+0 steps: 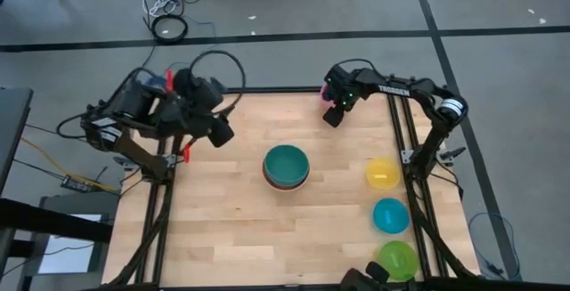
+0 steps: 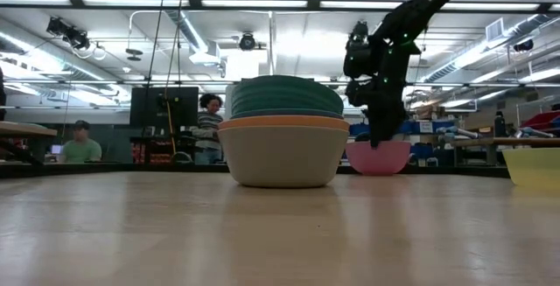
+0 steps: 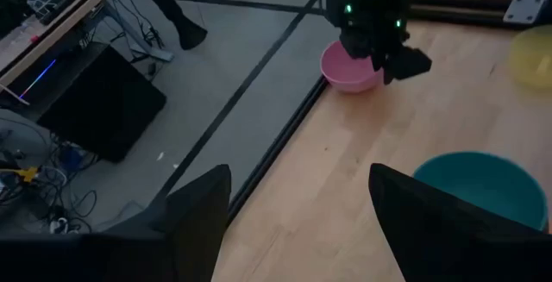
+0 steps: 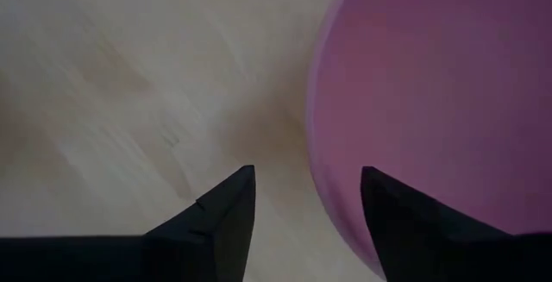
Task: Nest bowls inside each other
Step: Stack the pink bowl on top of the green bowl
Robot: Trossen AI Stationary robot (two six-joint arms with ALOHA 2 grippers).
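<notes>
A stack of nested bowls (image 1: 286, 168) sits mid-table, teal on top (image 2: 285, 96), orange (image 2: 282, 123) and grey-white (image 2: 282, 159) below. A pink bowl (image 2: 378, 157) rests upright on its base at the far edge, just right of centre. My right gripper (image 4: 307, 172) hangs open, pointing down over the pink bowl's (image 4: 431, 101) near rim. One finger is over the inside and one over the table outside, and no touch shows. My left gripper (image 3: 299, 174) is open and raised at the far left (image 1: 218, 131), holding nothing.
Yellow (image 1: 382, 173), cyan (image 1: 390, 215) and lime green (image 1: 397, 259) bowls stand in a row along the table's right side. Bare wood lies left of and in front of the stack. People sit in the room behind the table.
</notes>
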